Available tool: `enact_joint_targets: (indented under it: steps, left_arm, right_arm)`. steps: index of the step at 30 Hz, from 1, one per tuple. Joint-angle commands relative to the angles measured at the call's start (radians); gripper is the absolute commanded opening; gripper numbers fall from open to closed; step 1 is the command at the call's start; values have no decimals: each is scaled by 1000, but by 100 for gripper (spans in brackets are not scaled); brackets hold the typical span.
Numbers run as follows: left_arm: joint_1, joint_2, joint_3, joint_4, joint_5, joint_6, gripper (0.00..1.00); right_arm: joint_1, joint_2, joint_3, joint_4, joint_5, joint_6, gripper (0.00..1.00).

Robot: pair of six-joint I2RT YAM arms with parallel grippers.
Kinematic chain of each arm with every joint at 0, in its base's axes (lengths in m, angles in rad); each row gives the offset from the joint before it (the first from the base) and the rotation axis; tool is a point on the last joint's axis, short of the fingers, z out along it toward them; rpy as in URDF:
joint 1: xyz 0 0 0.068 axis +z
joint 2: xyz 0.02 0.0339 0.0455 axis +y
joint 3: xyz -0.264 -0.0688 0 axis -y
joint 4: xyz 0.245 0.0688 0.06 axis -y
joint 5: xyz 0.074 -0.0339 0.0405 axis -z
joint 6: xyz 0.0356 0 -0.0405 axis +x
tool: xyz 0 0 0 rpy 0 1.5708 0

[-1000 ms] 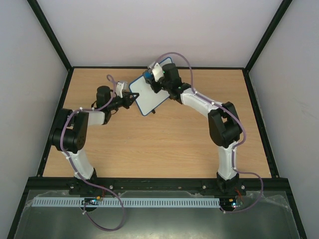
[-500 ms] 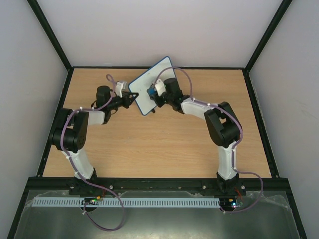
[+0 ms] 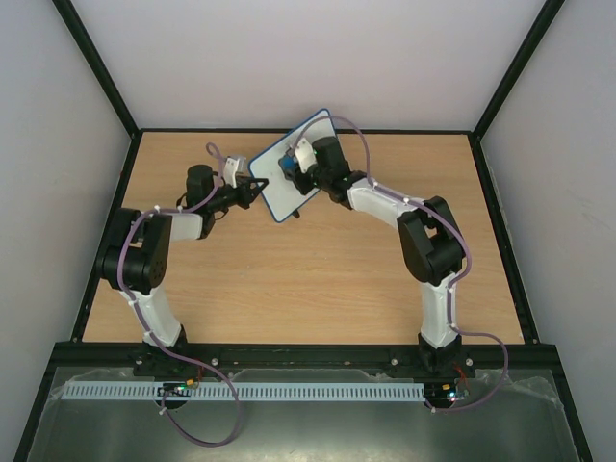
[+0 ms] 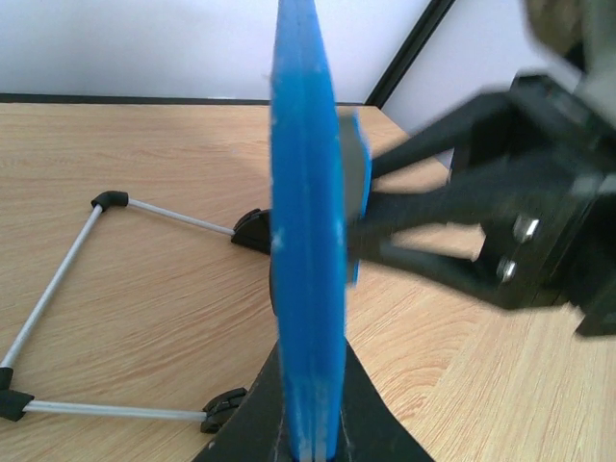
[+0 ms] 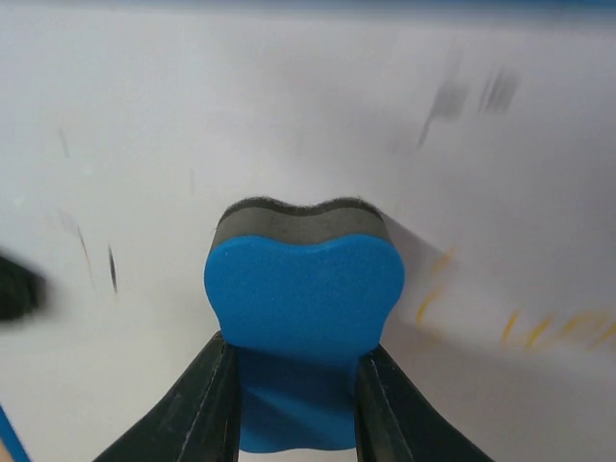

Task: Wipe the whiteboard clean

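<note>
The whiteboard (image 3: 277, 198), white with a thin blue frame, is held tilted above the back of the table. My left gripper (image 3: 253, 190) is shut on its left edge. In the left wrist view the frame (image 4: 308, 241) stands edge-on, rising from between my fingers (image 4: 313, 438). My right gripper (image 3: 292, 166) is shut on a blue eraser (image 5: 303, 298). The eraser's dark felt face presses against the white surface (image 5: 289, 106). Orange marks (image 5: 525, 327) lie to the eraser's right, grey smudges (image 5: 462, 96) above it, and thin dark strokes (image 5: 111, 268) to its left.
A wire stand (image 4: 58, 279) with black corner pieces lies flat on the wooden table (image 3: 308, 279) below the board. Black rails and white walls enclose the table on three sides.
My right gripper has swept the eraser down the board and then back up toward its middle. The left gripper has kept its hold; the board has tilted slightly.
</note>
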Motion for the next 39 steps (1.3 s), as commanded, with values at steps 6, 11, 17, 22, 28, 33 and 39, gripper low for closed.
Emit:
enact_joint_targets:
  steps: [6,11,17,22,28,33,39]
  left_arm:
    - [-26,55,-3,-120,107,-12,3]
    - [-26,56,2,-128,112,-11,3]
    - [-26,65,8,-132,121,-11,3]
    - [-26,69,12,-134,126,-11,3]
    - [-28,72,13,-135,133,-10,3]
    - [-29,73,10,-138,135,-6,3]
    - [-37,73,14,-155,131,3,3]
  right_arm:
    - [12,23,168,-1,3,-10,2]
    - [12,26,46,29,-24,7,2]
    - [16,17,-102,63,-37,14,2]
    - [19,3,-148,68,-26,2,2]
    - [3,10,-34,28,-13,18,2]
    - [-36,54,170,-29,-19,46,2]
    - [-40,79,263,-64,-1,20,2]
